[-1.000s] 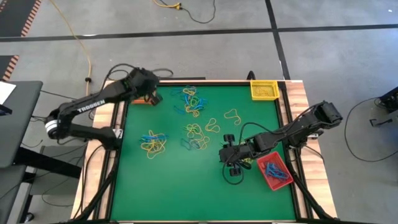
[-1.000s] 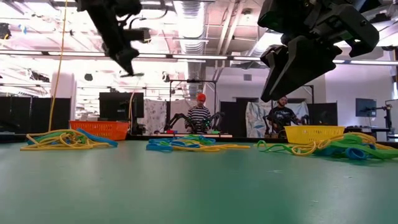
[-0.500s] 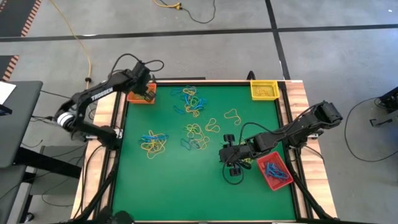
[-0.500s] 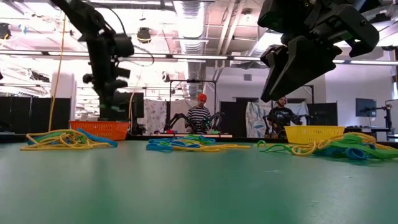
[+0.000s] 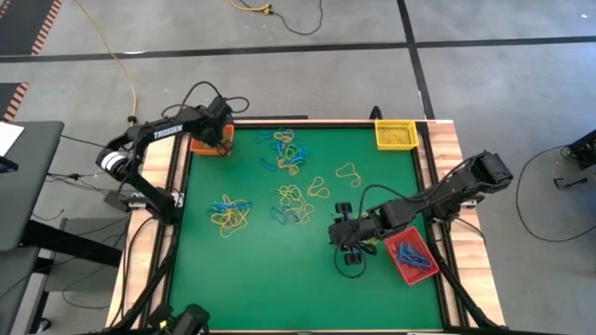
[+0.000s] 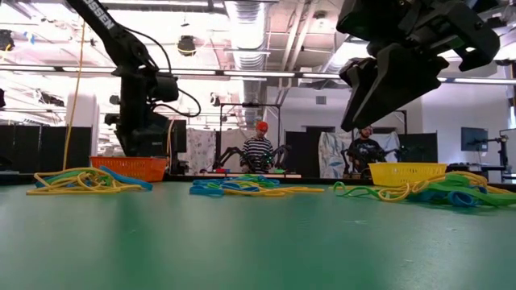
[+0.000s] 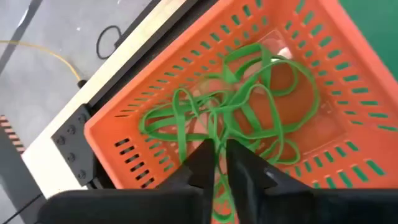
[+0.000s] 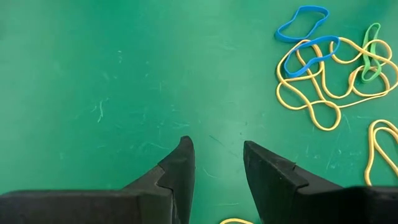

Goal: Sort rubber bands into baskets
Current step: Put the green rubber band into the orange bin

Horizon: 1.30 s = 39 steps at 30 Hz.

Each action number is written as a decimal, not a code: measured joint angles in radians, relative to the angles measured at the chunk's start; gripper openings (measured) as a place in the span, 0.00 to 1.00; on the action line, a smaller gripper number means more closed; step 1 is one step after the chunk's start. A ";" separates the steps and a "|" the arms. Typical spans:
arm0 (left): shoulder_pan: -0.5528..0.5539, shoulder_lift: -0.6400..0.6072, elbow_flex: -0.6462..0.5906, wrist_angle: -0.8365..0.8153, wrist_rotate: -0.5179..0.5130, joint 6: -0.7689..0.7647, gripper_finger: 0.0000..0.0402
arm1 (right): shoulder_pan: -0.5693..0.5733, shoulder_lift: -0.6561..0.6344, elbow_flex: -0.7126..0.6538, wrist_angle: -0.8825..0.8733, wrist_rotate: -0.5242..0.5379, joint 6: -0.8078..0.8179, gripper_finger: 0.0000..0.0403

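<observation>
Left gripper (image 7: 219, 163) hangs right over the orange basket (image 7: 155, 81), fingers a hair apart with a green band (image 7: 214, 127) threaded between them, more green loops heaped inside. To drop it clean: open wider and lift straight, so nothing snags. Right gripper (image 8: 217, 163) hovers wide and empty above bare mat, near the red basket (image 5: 410, 256); unsorted bands (image 5: 291, 197) lie mid-table.

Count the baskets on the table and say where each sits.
3. The orange basket is at the far left corner, the yellow basket at the far right corner, and the red basket along the right edge, nearer the front.
</observation>
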 joint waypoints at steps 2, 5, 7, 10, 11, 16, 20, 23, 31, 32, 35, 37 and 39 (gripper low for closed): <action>0.000 -0.006 0.000 0.008 0.000 0.000 0.16 | 0.004 0.000 0.000 0.000 0.000 0.000 0.41; 0.000 -0.025 0.000 0.009 0.000 0.000 0.24 | 0.003 0.000 0.000 0.000 0.000 0.000 0.41; 0.000 -0.037 0.000 0.008 0.002 0.001 0.29 | 0.002 0.000 0.000 0.001 0.000 0.000 0.41; 0.000 -0.068 0.000 0.008 0.022 0.007 0.34 | 0.002 0.000 0.000 0.003 0.000 0.001 0.41; 0.000 -0.082 0.000 0.008 0.035 0.007 0.35 | 0.002 0.000 0.000 0.005 0.000 0.001 0.41; -0.023 -0.178 0.000 0.008 0.101 0.011 0.36 | 0.002 0.000 0.000 0.031 0.000 -0.011 0.41; -0.062 -0.277 0.000 0.005 0.166 0.008 0.36 | -0.012 0.000 0.000 0.054 0.000 -0.026 0.41; -0.103 -0.354 0.000 0.004 0.221 -0.005 0.36 | -0.031 0.000 0.000 0.070 0.001 -0.035 0.41; -0.283 -0.507 0.000 0.004 0.305 -0.047 0.36 | -0.105 0.000 0.000 0.123 0.002 -0.074 0.41; -0.313 -0.517 0.000 0.004 0.306 -0.054 0.36 | -0.117 0.000 -0.002 0.138 0.002 -0.082 0.41; -0.404 -0.532 0.000 0.003 0.306 -0.084 0.36 | -0.153 0.000 -0.031 0.238 0.003 -0.101 0.41; -0.470 -0.532 0.000 0.004 0.304 -0.106 0.36 | -0.177 0.001 -0.064 0.329 0.003 -0.114 0.41; -0.539 -0.523 0.000 0.004 0.287 -0.123 0.36 | -0.202 0.001 -0.090 0.394 0.002 -0.119 0.41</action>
